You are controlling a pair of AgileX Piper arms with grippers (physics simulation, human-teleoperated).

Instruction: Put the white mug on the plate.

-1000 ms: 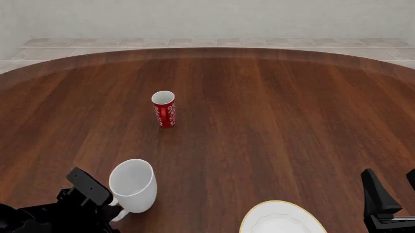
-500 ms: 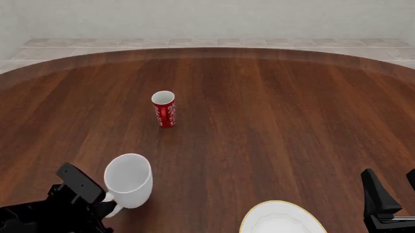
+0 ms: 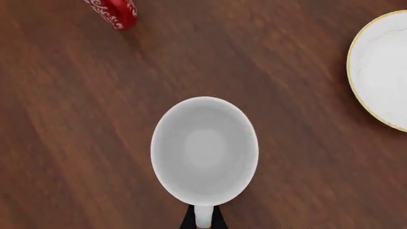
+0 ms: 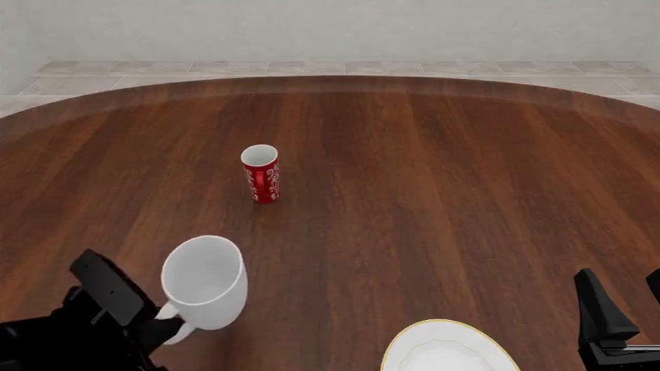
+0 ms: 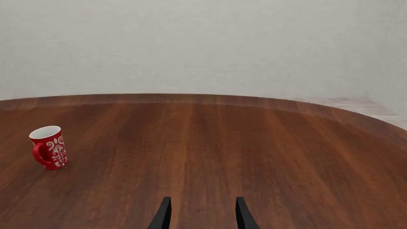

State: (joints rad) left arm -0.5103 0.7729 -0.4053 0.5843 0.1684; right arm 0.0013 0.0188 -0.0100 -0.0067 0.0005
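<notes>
- The left tool [image 3: 202, 220] is clamped on the loop handle of the white mug [image 4: 205, 282]; in the left wrist view the dark tips sit on either side of the handle at the frame's edge.
- The mug is held clear above the tabletop [image 4: 433, 193], mouth up and tipped a little, at the near left of the front view.
- The plate [image 4: 447, 349] (white, thin gold rim) lies at the near edge of the tabletop, right of the mug and well apart from it; its near half is cut off by the frame.
- A red patterned cup [image 4: 261, 174] stands upright farther back, near the middle.
- The right tool [image 5: 201, 213] hangs at the near right, its two fingers apart with nothing between them.
</notes>
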